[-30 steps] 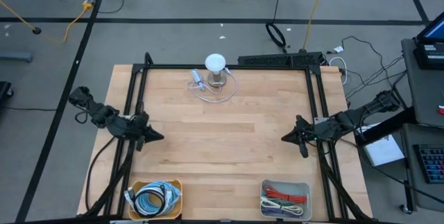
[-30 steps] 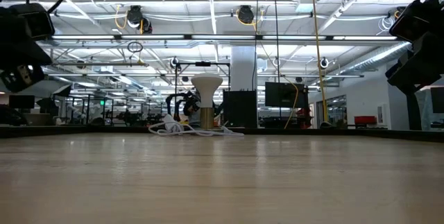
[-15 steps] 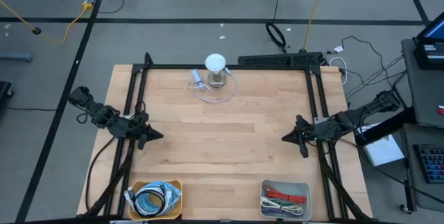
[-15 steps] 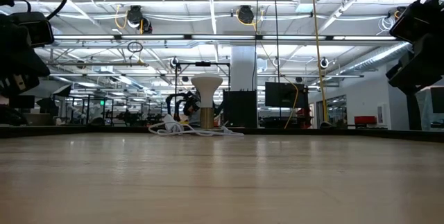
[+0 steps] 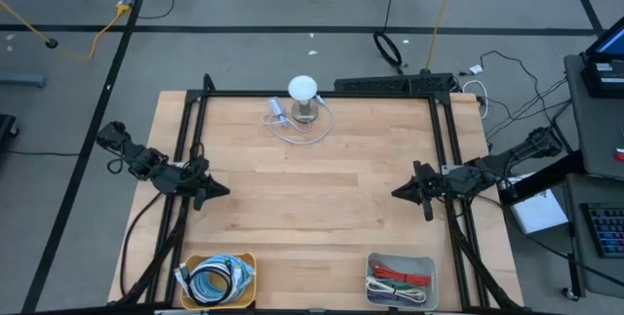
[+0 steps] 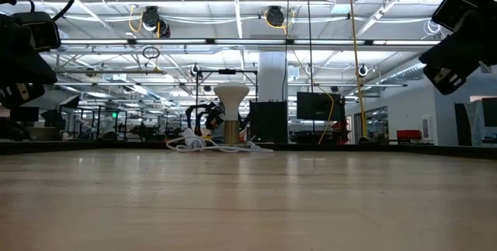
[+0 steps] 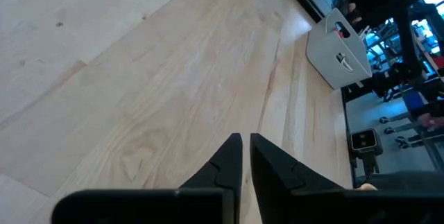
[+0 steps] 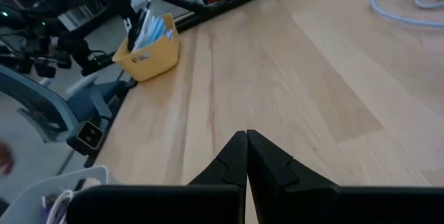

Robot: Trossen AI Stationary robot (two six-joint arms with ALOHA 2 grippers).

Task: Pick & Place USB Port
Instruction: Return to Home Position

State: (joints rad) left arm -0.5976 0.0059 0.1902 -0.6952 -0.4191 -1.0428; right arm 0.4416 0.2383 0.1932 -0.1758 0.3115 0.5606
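Note:
A small lamp-like stand with a white round top [image 5: 303, 89] stands near the table's far edge, with a white cable [image 5: 295, 130] coiled loosely on the wood around its base; in the low view the stand [image 6: 231, 113] and the cable [image 6: 203, 145] show far off. My left gripper [image 5: 225, 191] hovers slightly open above the table's left side, touching nothing. My right gripper [image 5: 398, 193] hovers shut above the right side, also touching nothing. Their fingertips show in the left wrist view [image 7: 244, 141] and the right wrist view [image 8: 247, 136].
A yellow bin of coiled cables [image 5: 216, 278] sits at the near left edge, seen too in the right wrist view [image 8: 148, 46]. A grey bin of red and white cables [image 5: 401, 279] sits at the near right, also the left wrist view [image 7: 338, 50]. Black frame rails [image 5: 322, 94] border the table.
My right gripper has moved a little toward the table's left, further over the wood; in the low view it has shifted and risen slightly. My left arm has kept almost still. The stand and cable have not moved.

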